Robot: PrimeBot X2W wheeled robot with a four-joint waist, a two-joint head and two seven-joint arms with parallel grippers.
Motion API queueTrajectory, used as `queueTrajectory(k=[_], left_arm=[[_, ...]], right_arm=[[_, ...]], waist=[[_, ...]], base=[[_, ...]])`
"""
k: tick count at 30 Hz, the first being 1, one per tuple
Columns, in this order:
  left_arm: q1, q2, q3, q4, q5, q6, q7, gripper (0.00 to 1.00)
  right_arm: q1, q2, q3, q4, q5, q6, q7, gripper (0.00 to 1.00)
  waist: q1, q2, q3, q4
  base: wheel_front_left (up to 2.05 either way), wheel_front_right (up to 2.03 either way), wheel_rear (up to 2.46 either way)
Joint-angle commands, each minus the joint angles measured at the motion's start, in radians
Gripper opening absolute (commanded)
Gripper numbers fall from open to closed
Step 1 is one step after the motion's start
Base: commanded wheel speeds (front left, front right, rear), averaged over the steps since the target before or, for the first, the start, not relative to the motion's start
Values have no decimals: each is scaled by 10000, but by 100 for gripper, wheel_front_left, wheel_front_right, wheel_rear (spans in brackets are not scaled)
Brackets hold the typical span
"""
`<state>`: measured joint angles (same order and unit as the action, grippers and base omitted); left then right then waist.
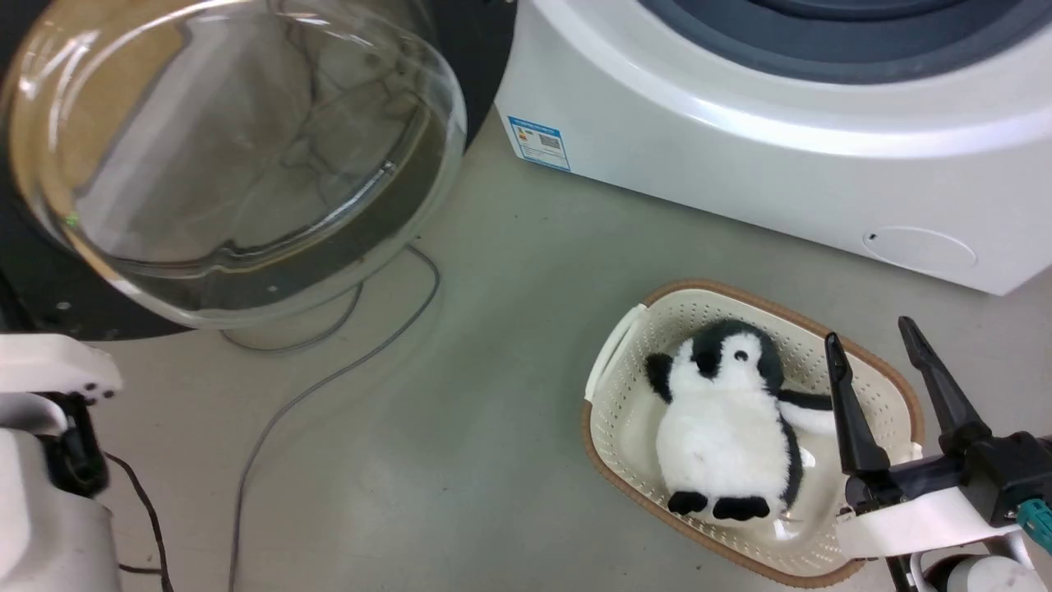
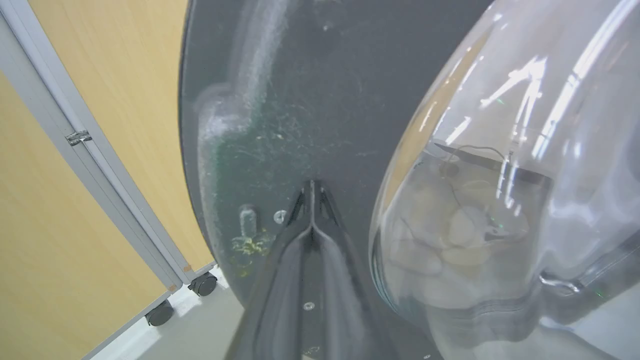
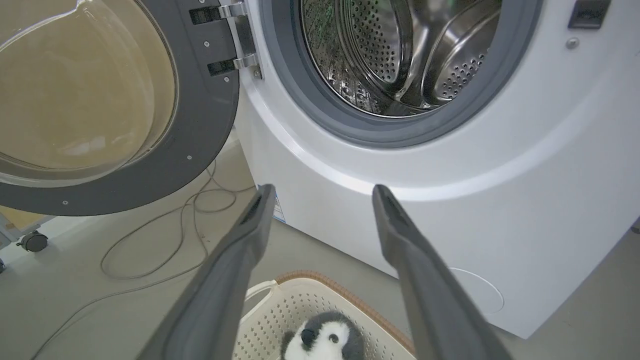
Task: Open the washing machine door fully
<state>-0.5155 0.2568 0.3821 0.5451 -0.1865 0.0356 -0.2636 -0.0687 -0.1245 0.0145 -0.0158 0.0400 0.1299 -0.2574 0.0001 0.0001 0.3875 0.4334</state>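
Observation:
The washing machine door (image 1: 238,148) stands swung out to the left of the white washing machine (image 1: 740,140), its clear domed glass facing me. In the right wrist view the door (image 3: 200,125) hangs from its hinge, leaving the steel drum (image 3: 400,55) and grey gasket (image 3: 300,100) exposed. My left gripper (image 2: 311,187) is shut, tips right at the door's dark grey inner face (image 2: 280,100) beside the glass bowl; I cannot tell whether they touch. My right gripper (image 1: 868,330) is open with nothing in it, above the basket; its fingers (image 3: 240,260) point at the machine's front.
A cream basket (image 1: 625,427) holding a plush penguin (image 1: 723,419) sits on the floor before the machine. Grey cables (image 1: 329,382) trail below the door. A yellow panel (image 2: 75,150) on casters (image 2: 202,283) stands behind the door. My pale left forearm (image 1: 41,493) is at lower left.

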Motion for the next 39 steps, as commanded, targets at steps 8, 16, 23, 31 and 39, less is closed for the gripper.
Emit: queueTrajectory(k=[8, 16, 23, 31, 39], left_arm=[[-461, 310, 493, 484, 357, -163, 18, 0], [215, -65, 634, -320, 792, -414, 18, 0], [1074, -424, 676, -1405, 1087, -742, 18, 0], [2098, -1119, 93, -3106, 1594, -997, 18, 0], [3048, -1463, -1130, -3842, 1881, -1368, 18, 0]], right_arm=[[-211, 14, -56, -65, -34, 8, -44, 100], [35, 286, -203, 15, -43, 8, -44, 100], [299, 540, -418, -2, -113, 8, -44, 100], [669, 720, -828, -113, -277, 8, -44, 100], [1190, 740, -1110, -153, 178, 8, -44, 100]], waist=[[-1, -1, 66, -349], [-1, -1, -579, -408], [-1, -1, -1487, -440], [-1, -1, -2519, -606], [-1, -1, -3434, -976]], base=[[0, 0, 0], [0, 0, 0], [0, 0, 0], [0, 0, 0], [0, 0, 0]])
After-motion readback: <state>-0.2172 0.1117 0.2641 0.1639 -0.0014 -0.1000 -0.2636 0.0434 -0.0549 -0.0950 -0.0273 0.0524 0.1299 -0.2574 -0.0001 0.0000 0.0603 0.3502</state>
